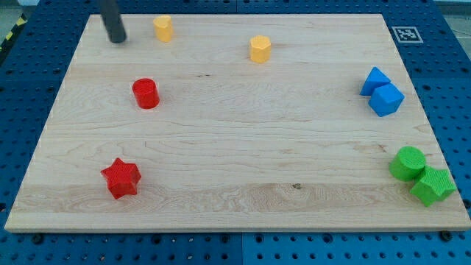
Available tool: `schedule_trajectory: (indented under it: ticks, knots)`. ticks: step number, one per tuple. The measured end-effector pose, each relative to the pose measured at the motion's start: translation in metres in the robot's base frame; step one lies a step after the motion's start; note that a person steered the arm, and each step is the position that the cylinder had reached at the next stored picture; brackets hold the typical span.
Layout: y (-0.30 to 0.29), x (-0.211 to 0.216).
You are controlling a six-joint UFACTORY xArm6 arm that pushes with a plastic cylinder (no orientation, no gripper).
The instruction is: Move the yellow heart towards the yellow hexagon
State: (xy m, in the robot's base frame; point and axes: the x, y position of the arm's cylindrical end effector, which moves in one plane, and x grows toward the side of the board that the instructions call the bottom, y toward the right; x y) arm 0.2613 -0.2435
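Here, two yellow blocks [163, 28], two red, two blue, two green.

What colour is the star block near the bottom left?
Red star; the one camera view shows it.

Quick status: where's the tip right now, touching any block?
My tip: at the view's top left, touching nothing; the nearest yellow block sits apart to its right. No gripper fitted.
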Motion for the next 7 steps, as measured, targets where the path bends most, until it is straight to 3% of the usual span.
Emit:
schedule_trajectory:
  ticks: [1, 2, 3, 4, 7]
  knots:
    - [-0.027, -0.024]
    - [-0.012, -0.057]
    - [0.063, -0.043]
    - [0.138, -0.003]
    - [0.194, 0.022]
